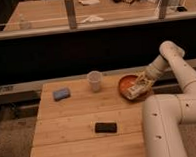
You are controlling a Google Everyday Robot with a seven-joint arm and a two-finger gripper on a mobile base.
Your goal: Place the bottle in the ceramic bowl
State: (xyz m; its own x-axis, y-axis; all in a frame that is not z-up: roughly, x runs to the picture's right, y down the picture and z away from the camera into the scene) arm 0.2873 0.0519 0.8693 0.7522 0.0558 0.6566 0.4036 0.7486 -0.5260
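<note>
An orange-brown ceramic bowl (pixel 126 84) sits at the right side of the wooden table (pixel 79 121). My gripper (pixel 140 85) is down over the bowl's right half. A pale bottle (pixel 135 91) lies at the gripper's tip, inside the bowl toward its front rim. The white arm (pixel 175 63) reaches in from the right.
A white cup (pixel 94 80) stands left of the bowl. A blue sponge (pixel 61 93) lies at the table's back left. A black flat object (pixel 105 127) lies near the table's middle front. A big white arm segment (pixel 162 129) covers the table's right front. A dark ledge runs behind.
</note>
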